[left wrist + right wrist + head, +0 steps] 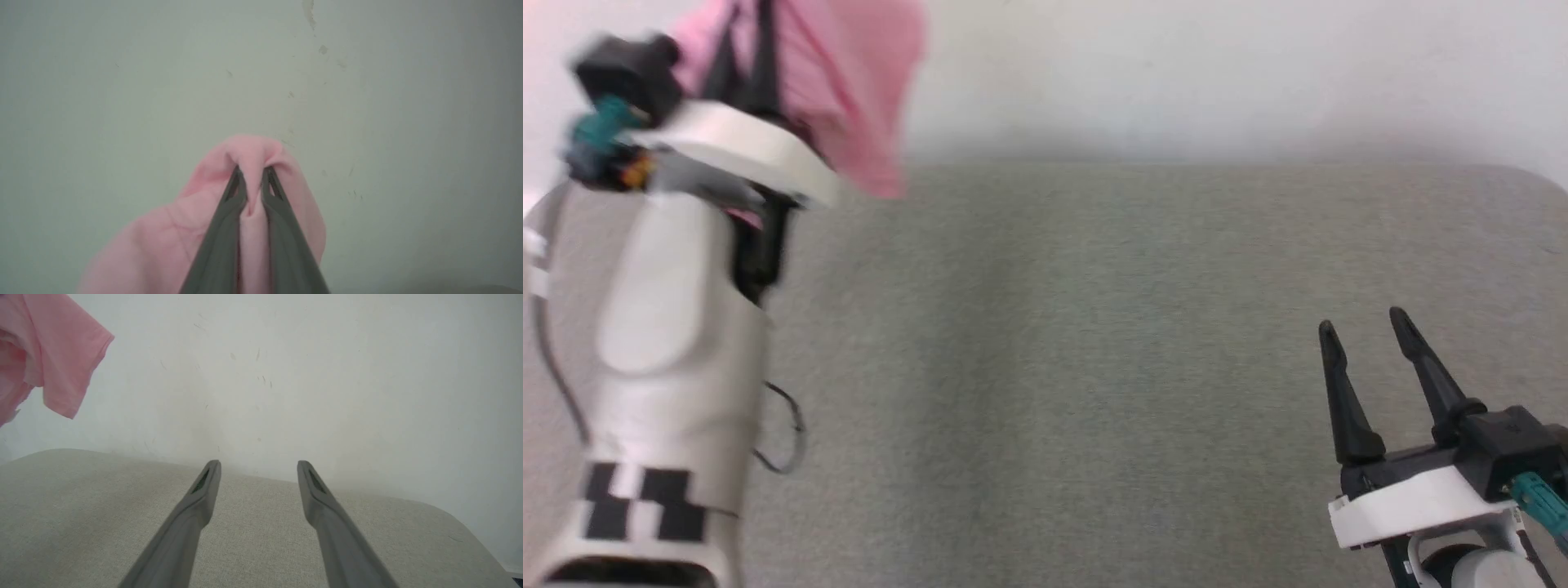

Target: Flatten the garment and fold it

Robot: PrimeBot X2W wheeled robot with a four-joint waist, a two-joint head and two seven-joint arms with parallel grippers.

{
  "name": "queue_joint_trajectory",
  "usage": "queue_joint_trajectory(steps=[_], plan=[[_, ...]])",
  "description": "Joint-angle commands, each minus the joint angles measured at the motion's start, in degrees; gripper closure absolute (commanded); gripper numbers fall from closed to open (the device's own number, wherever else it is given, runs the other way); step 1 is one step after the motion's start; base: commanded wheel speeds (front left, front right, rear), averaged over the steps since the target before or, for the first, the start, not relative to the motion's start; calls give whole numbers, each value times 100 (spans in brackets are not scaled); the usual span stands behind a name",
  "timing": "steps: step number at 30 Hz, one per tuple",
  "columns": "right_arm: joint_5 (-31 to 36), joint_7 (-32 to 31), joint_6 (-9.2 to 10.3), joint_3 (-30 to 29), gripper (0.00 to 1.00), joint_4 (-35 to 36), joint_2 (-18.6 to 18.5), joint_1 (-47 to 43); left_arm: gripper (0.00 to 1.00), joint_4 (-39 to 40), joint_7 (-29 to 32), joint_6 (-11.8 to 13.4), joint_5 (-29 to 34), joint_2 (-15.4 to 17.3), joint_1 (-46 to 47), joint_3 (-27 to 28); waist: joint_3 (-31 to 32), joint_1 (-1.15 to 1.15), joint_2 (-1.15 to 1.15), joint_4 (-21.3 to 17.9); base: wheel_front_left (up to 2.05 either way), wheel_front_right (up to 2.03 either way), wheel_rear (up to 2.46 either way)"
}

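The left gripper (pixel 252 171) was raised high at the far left, its two fingers closed narrowly on a bunched fold of the pink garment (pixel 849 90). The cloth was lifted wholly clear of the padded grey surface (pixel 1094 367) and hung in front of the pale wall (pixel 1217 73). Its long axis ran downward from the pinch, and one loose hemmed flap drooped on the side facing the other arm. The right gripper (pixel 1364 322) sat low at the near right with its fingers spread wide and nothing between them, well apart from the cloth. From that gripper the garment lay up and to the left, so the free right arm would probably have to cross leftward and rise to take a second edge before the cloth could be spread. The surface between the two arms lay bare, which gave ample room for laying it out. Its far edge met the wall, and its far right corner curved away, so a spread-out garment seemed best kept toward the middle.
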State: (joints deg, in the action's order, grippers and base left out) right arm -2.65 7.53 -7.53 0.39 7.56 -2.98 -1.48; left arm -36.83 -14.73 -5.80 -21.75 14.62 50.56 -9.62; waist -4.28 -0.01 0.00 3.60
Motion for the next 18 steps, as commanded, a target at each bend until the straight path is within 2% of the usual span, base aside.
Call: queue_joint_trajectory(steps=[1, 5, 8, 10, 13, 18], plan=[[-50, -21, 4, -2, 0, 15, 10, -71, 100, 120, -25, 41, -8, -125, -218, -48, 325, 1, 0, -570, 0, 0, 0], [-108, -54, 4, 2, 0, 27, 10, -181, 100, 541, -26, 39, -73, -679, -917, -319, 354, 1, 0, -899, 0, 0, 0], [-145, -70, 4, 35, 0, 19, 10, -233, 100, 723, -25, 28, -162, -930, -1496, -567, 330, 1, 0, -1105, 0, 0, 0], [-176, -79, 4, 65, 0, 10, 10, -255, 100, 779, -9, 37, -269, -1036, -1954, -736, 292, 1, 0, -1216, 0, 0, 0], [-213, -76, 4, 128, 0, -15, 10, -249, 100, 810, -6, 202, -446, -1116, -2722, -891, 219, 1, 0, -1352, 0, 0, 0], [-283, -30, 4, 119, 0, -63, 10, -243, 100, 773, -8, 475, -686, -1159, -3835, -1155, 108, 1, 0, -1356, 0, 0, 0]])
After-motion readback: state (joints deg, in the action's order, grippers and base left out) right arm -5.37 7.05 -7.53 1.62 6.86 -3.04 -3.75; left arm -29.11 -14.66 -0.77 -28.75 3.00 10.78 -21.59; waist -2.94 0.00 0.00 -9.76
